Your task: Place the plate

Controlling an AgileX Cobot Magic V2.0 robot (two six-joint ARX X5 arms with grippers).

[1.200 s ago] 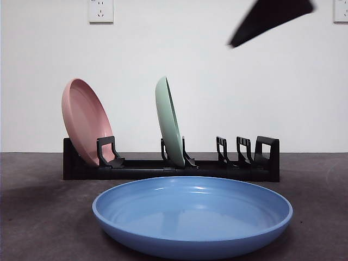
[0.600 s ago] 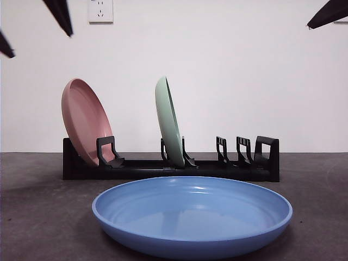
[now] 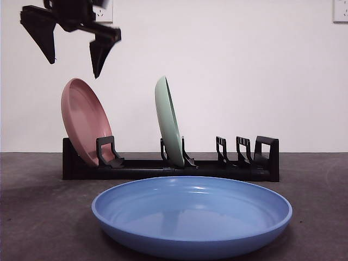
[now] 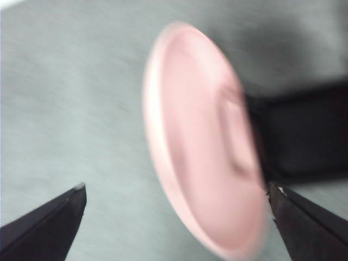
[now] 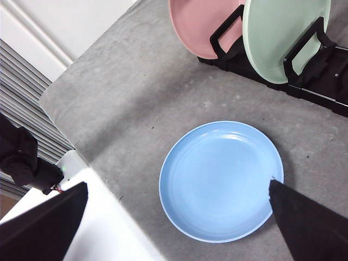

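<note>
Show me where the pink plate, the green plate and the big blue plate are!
pink plate [image 3: 84, 122], front view, middle of its inner face, standing in the rack.
green plate [image 3: 169, 122], front view, middle of its back, standing in the rack.
blue plate [image 5: 220, 179], right wrist view, centre of its flat bottom.

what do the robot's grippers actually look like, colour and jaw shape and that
Both are plain black. The left gripper has two flat jaws tapering to sharp points, below a blocky black body. In its wrist view the same gripper shows matte wedge-shaped jaws. The right gripper has the same dark pointed wedges. No cables or markings are visible on either.
</note>
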